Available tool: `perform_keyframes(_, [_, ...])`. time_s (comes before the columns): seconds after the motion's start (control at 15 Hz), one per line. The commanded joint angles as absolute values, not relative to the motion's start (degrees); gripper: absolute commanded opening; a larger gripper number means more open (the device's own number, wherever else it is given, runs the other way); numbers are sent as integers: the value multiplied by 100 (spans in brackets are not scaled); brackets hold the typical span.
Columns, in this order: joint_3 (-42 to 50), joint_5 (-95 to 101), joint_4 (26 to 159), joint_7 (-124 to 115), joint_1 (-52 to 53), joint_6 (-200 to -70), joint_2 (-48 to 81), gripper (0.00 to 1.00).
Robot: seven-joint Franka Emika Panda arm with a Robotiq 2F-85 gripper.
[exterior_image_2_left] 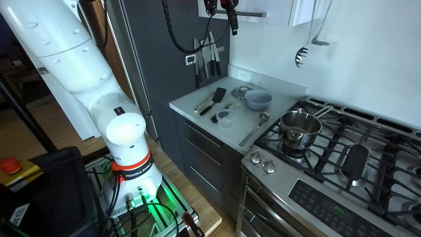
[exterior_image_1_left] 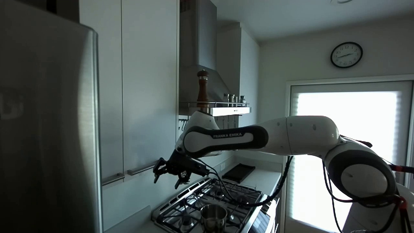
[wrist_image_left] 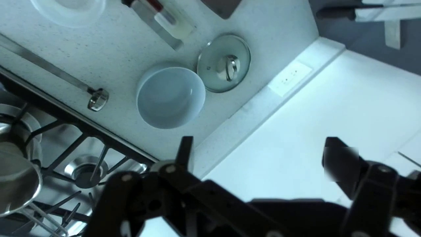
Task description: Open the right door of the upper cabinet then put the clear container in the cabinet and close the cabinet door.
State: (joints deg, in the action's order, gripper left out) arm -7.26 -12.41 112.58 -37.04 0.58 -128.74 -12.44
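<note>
The upper cabinet's right door (exterior_image_1_left: 150, 81) is a pale flat panel, shut beside the matching left panel (exterior_image_1_left: 102, 81) in an exterior view. Its metal bar handle (exterior_image_1_left: 139, 170) is partly hidden behind my gripper (exterior_image_1_left: 166, 182). The gripper is open and empty, fingers pointing down, near that handle. In an exterior view the gripper (exterior_image_2_left: 223, 20) is partly cut off at the top, in front of the cabinet's lower edge (exterior_image_2_left: 276, 20). The wrist view shows the fingers (wrist_image_left: 260, 140) wide apart. The clear round container (exterior_image_2_left: 226, 119) stands on the counter; the wrist view shows part of it (wrist_image_left: 70, 11).
The counter (exterior_image_2_left: 236, 131) also holds a grey bowl (exterior_image_2_left: 258, 100), a glass lid (exterior_image_2_left: 241, 92), a spatula (exterior_image_2_left: 218, 95) and a ladle (exterior_image_2_left: 255, 128). A steel pot (exterior_image_2_left: 300, 130) sits on the stove. Knives (exterior_image_2_left: 210, 52) hang on the dark side wall. The fridge (exterior_image_1_left: 48, 129) stands beside the cabinet.
</note>
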Motion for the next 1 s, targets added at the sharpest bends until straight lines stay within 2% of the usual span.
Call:
perform_keyframes(0.0, [-711, -1212, 11240, -3785, 117, -12931, -1224, 100])
perform_keyframes(0.27, [-688, -1214, 11239, -3757, 117, -12928, -1224, 100])
perform_keyframes(0.6, [-761, -1827, 11309, -4038, 262, -14466, -1092, 100])
perform_keyframes(0.93, [-838, -1785, 11301, -4693, 296, -14955, -932, 100])
